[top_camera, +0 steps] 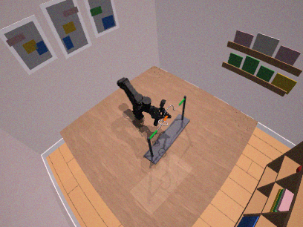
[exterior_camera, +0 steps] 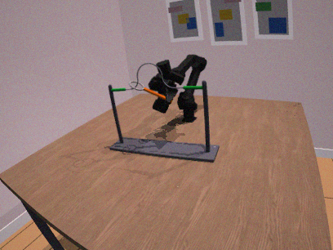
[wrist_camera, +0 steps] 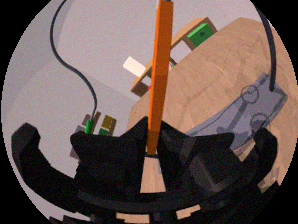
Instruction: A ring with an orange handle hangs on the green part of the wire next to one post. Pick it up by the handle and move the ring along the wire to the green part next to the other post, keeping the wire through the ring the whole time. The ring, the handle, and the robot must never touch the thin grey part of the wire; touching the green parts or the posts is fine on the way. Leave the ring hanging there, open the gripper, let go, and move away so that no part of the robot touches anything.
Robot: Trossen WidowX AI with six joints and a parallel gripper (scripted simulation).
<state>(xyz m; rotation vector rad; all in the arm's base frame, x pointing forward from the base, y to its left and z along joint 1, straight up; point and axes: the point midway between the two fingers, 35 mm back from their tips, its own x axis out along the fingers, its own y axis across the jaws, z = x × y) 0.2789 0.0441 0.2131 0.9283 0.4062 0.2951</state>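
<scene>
The wire frame stands on a grey base plate (top_camera: pixel 178 127) (exterior_camera: pixel 184 151) (wrist_camera: pixel 235 117) between two dark posts, one (exterior_camera: pixel 115 118) (top_camera: pixel 150 147) at the left of the exterior view and one (exterior_camera: pixel 206 122) (top_camera: pixel 184 107) at the right. Each post carries a green wire part, the left one (exterior_camera: pixel 118 89) (top_camera: pixel 153 133) and the right one (exterior_camera: pixel 193 87) (top_camera: pixel 182 101). The thin grey wire (exterior_camera: pixel 140 70) (wrist_camera: pixel 70 65) loops up between them. My gripper (exterior_camera: pixel 168 97) (top_camera: pixel 163 115) (wrist_camera: pixel 149 119) is shut on the orange handle (exterior_camera: pixel 154 93) (top_camera: pixel 165 119) (wrist_camera: pixel 160 75). The ring (exterior_camera: pixel 134 85) sits around the wire just beyond the left green part.
The arm's base (exterior_camera: pixel 188 110) stands on the wooden table behind the frame. Posters hang on the wall behind, and wall shelves (top_camera: pixel 260 63) and a bookcase (top_camera: pixel 278 193) stand off the table.
</scene>
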